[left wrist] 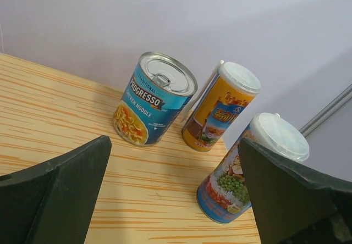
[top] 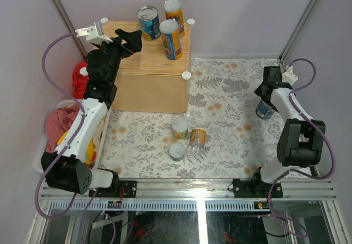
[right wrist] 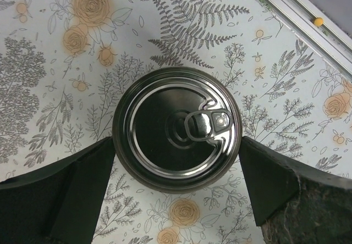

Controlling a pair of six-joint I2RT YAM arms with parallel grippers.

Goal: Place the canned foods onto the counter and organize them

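Glossy metal can lid point(right wrist: 176, 128), matt wooden counter point(left wrist: 55, 104)

On the counter point(top: 144, 64) at upper centre, three tins point(top: 171, 39) block its right end while its near planks lie open; three more cans point(top: 180, 128) clutter the mat point(top: 231, 90) at lower centre.

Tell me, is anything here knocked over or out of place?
One small orange-labelled can on the floral cloth appears to lie on its side, unlike the upright can next to it. Nothing looks spilled or damaged.
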